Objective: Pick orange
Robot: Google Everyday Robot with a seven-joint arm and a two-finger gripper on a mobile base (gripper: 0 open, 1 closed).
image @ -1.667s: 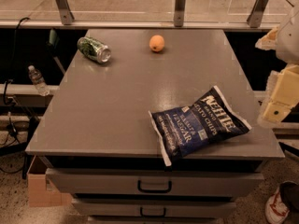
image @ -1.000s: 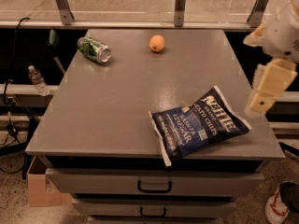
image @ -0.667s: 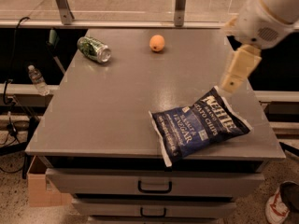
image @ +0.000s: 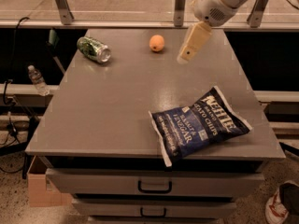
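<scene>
Your arm enters from the top right, its white housing above the far edge of the table. The gripper slants down and to the left from it, hanging over the back of the tabletop just to the right of the orange and apart from it. The gripper is fully open; it holds nothing visible. The orange sits near the table's far edge, between the gripper and the green can lying on its side. Since the earlier frames the arm has swung in from beyond the table's right side, past the chip bag, toward the orange. Orange, can and bag have not shifted.
</scene>
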